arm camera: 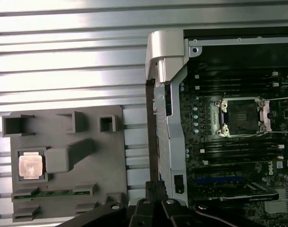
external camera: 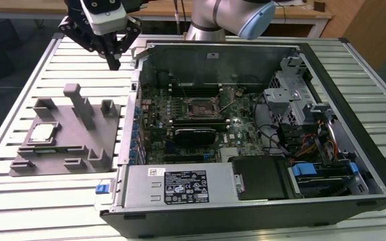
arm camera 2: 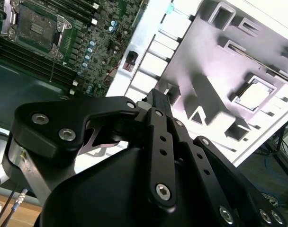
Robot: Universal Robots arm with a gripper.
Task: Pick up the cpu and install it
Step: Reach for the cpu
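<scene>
Cpu (external camera: 43, 132) | lies flat in grey holder (external camera: 79, 150) on worktop (external camera: 32, 75); light, stiff, fragile (best taken by its edges, likely) | claw (external camera: 115, 64): pinched closed, empty, well apart from it

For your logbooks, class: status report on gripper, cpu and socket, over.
Gripper shut, empty, over the table beside the computer case. Cpu seated in the gray holder. Socket empty, nothing in the way.

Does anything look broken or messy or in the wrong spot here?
Nothing stands out. The cpu lies flat in its pocket on the gray holder. The socket in the open computer case is empty. The gripper hangs above the table with its fingers shut.
</scene>
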